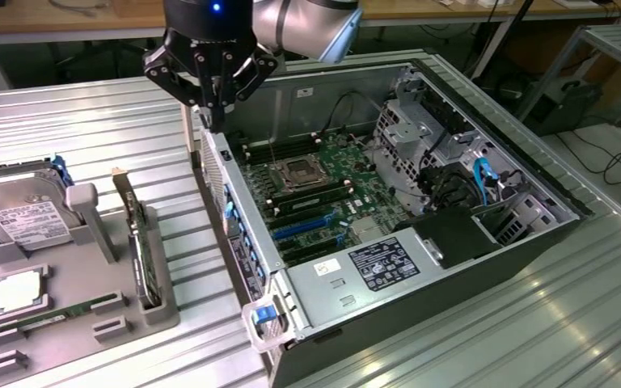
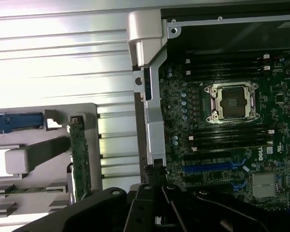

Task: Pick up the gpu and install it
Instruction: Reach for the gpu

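The gpu [image 1: 138, 242] stands on edge in a slot of the grey holder [image 1: 84, 323] at the exterior view's left, a thin dark card with a pale strip at its far end. It appears edge-on in the wrist view as the gpu [image 2: 79, 159]. My gripper [image 1: 216, 121] hangs shut and empty above the rear wall of the open computer case [image 1: 235, 234], to the right of the gpu and well above it. In the wrist view, the gripper [image 2: 154, 171] points down at that wall's metal strip. The motherboard [image 1: 322, 194] lies bare inside, with blue card slots [image 1: 300, 230].
The holder also carries a silver hard drive [image 1: 25, 214], a square chip [image 1: 14, 293] and a green memory stick [image 1: 62, 311]. Inside the case sit a power supply [image 1: 381, 263], drive cages [image 1: 419, 129] and cables. Ribbed metal tabletop [image 1: 106, 129] surrounds everything.
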